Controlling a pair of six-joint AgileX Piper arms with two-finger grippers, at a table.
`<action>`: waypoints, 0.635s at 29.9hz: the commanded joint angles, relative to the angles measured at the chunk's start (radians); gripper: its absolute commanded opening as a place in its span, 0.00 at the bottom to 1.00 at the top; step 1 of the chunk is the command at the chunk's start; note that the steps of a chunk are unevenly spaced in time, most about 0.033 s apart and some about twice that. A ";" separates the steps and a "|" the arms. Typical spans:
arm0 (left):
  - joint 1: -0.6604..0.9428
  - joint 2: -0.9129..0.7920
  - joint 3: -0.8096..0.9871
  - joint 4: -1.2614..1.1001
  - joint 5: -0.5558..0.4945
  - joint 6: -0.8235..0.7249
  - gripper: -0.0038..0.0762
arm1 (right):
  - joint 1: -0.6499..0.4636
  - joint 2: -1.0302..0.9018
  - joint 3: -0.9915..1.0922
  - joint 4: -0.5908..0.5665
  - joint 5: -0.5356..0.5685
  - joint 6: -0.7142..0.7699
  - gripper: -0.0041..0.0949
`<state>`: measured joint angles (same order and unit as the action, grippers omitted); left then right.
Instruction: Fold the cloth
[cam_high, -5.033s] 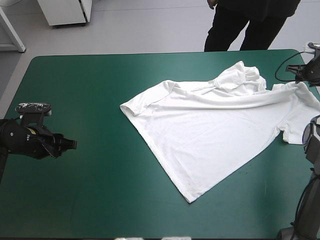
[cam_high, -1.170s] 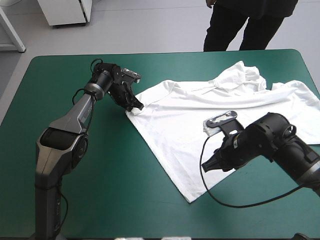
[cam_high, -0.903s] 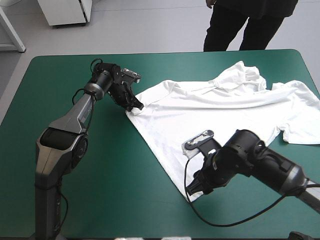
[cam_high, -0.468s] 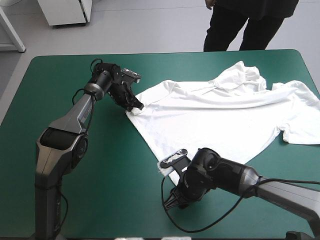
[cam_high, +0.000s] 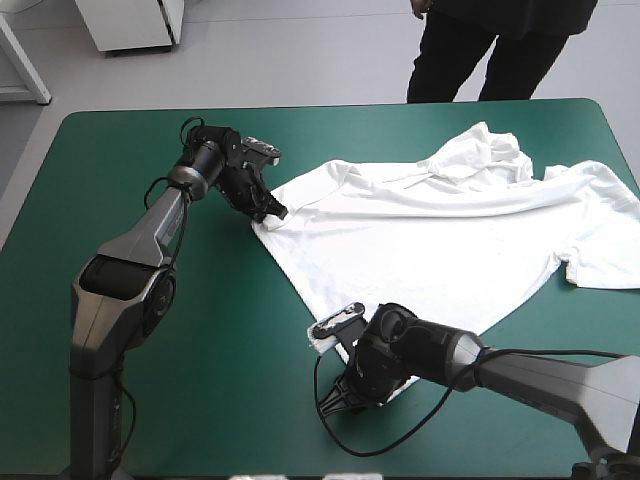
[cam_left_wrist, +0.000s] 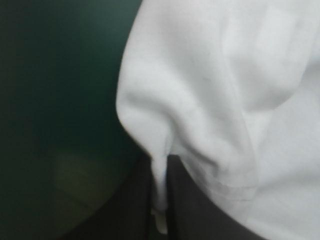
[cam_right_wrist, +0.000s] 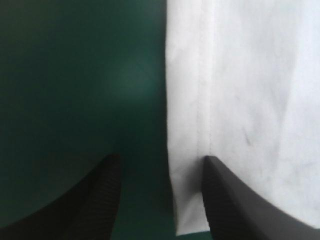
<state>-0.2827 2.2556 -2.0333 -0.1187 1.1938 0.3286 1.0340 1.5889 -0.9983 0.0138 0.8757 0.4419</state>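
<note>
The white T-shirt lies spread flat on the teal-green cover, bunched up at its far side. My left gripper is at the shirt's left corner, shut on a pinched fold of the T-shirt; in the left wrist view the left gripper has a thin ridge of cloth between its fingers. My right gripper is low at the shirt's near corner. In the right wrist view the right gripper is open, and the hemmed corner of the T-shirt lies between its fingers.
One sleeve reaches close to the table's right edge. The near edge of the table runs just in front of the right gripper. Bare teal-green cover stretches left of the shirt.
The right arm swept from the right edge across the shirt down to its near corner. The left arm came from the table's left edge and has held the left corner since.
</note>
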 joint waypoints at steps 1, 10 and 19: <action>0.003 -0.036 -0.014 -0.003 -0.020 -0.005 0.04 | 0.000 -0.002 0.048 0.007 -0.026 0.027 0.52; 0.003 -0.036 -0.014 -0.003 -0.052 0.002 0.04 | 0.000 -0.002 0.202 0.007 -0.069 0.078 0.11; 0.003 -0.038 -0.016 -0.003 -0.040 -0.002 0.04 | 0.000 -0.002 0.203 0.004 -0.044 0.040 0.02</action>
<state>-0.2827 2.2556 -2.0333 -0.1197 1.1896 0.3324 1.0320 1.5128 -0.8436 -0.0690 0.7388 0.5062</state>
